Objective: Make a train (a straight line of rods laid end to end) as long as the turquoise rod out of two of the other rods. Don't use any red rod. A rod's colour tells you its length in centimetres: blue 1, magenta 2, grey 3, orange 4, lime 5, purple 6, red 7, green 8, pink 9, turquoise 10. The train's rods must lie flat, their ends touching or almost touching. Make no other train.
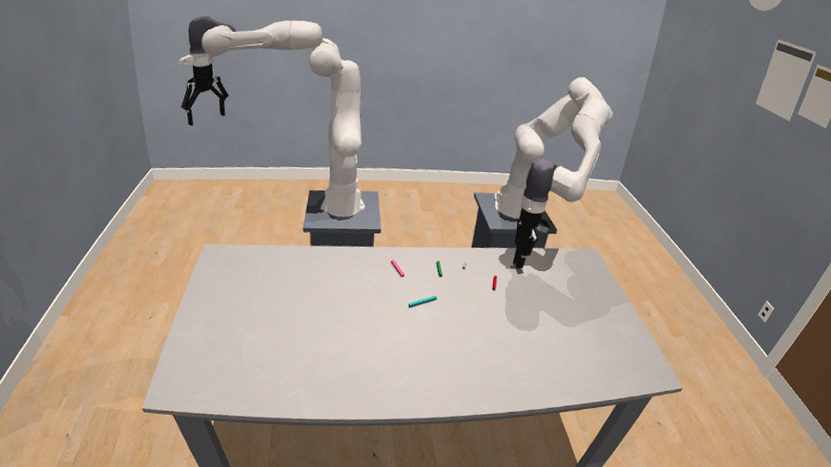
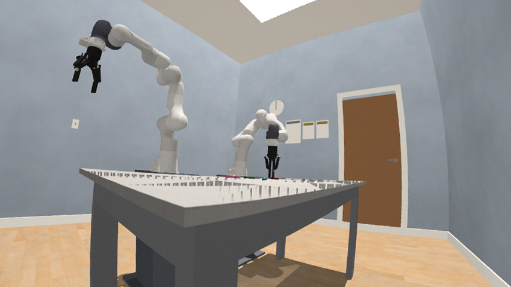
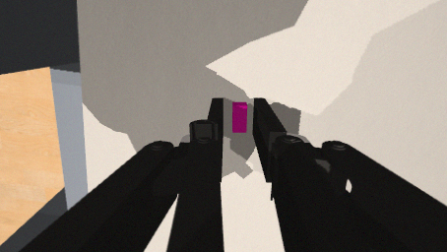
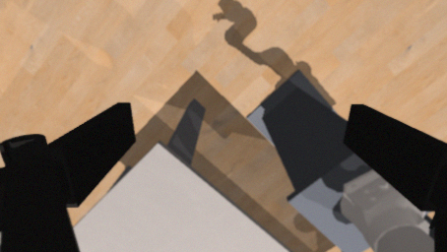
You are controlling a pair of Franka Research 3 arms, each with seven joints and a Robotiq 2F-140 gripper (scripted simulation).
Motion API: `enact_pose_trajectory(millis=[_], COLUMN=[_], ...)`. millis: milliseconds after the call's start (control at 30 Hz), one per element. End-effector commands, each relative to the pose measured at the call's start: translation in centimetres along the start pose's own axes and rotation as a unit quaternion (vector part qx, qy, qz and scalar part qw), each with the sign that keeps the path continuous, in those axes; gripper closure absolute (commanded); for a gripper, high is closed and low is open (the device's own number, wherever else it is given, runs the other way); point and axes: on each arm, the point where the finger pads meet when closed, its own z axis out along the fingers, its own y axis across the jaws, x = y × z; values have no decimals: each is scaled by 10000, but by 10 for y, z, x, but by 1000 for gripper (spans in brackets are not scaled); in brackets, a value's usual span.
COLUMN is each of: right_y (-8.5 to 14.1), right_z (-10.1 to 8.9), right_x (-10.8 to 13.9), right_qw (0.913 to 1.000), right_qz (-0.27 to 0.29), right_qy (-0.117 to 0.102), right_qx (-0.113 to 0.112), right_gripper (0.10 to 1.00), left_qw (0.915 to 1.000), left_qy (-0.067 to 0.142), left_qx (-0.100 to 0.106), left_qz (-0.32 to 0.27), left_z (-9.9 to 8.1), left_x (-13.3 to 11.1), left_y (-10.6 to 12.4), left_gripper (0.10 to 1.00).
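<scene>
The turquoise rod (image 1: 422, 301) lies flat near the table's middle. The pink rod (image 1: 398, 268) (image 2: 232, 177) and the green rod (image 1: 439, 268) lie behind it. A small light grey rod (image 1: 464, 265) lies right of the green one. The magenta rod (image 3: 239, 118) is between the fingers of my left gripper (image 1: 519, 264) (image 2: 271, 176) (image 3: 237, 116), low at the table's back right. These fingers stand narrowly open, with a gap on each side of the rod. My right gripper (image 1: 206, 117) (image 2: 84, 86) (image 4: 239, 123) is wide open and empty, high up beyond the table's left side.
The red rod (image 1: 494, 283) lies between the light grey rod and the left gripper, a little nearer the front. The table (image 1: 310, 354) (image 4: 167, 212) has its back edge close behind the left gripper. Both arms' pedestals stand behind that edge.
</scene>
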Motion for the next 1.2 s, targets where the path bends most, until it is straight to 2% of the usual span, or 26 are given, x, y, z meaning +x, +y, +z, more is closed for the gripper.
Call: enact_pose_trajectory(millis=[0,833,867,1167], right_y=[1,1,1,1], right_z=[-1,-1,-1,-1], right_x=[2,2,2,2], right_qw=[10000,10000,10000,10000], right_qz=[-27,-27,-27,-27], right_qy=[27,27,27,27], right_qx=[6,6,6,6], right_gripper=[98,98,98,98], left_qw=[10000,10000,10000,10000], left_qy=[4,4,4,4], left_qx=[-20,-20,-20,-20], left_qz=[-5,-5,-5,-5], left_z=[0,0,0,0], left_x=[0,0,0,0], left_y=[1,1,1,1], left_gripper=[867,867,974,974])
